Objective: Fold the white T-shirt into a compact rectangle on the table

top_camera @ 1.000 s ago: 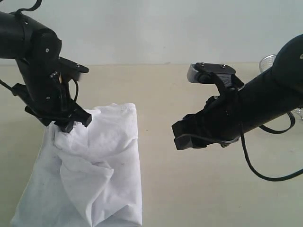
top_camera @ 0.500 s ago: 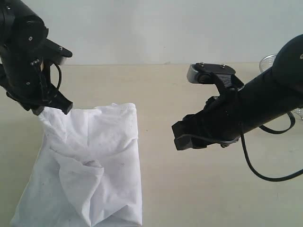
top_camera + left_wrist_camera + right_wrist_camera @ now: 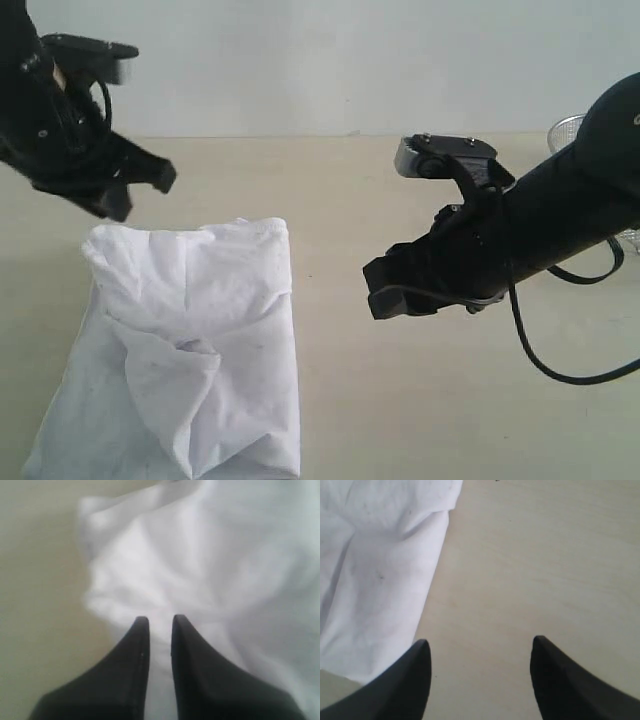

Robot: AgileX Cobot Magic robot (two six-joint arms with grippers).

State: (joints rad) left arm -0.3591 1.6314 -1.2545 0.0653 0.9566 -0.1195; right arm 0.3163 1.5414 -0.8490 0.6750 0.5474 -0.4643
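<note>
Soft even light, faint shadows; the left wrist view is blurred

Bare table (image 3: 400,420) beside T-shirt (image 3: 200,330) (basket (image 3: 565,130) beyond)

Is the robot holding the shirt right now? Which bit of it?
Nothing is held. The left end effector hovers above the white T-shirt, its jaws nearly together and empty; the right end effector stands open over the table.

Your white T-shirt (image 3: 195,340) lies rumpled and roughly folded at seven o'clock on the beige table (image 3: 400,400), plain side up, a loose flap across its middle.
</note>
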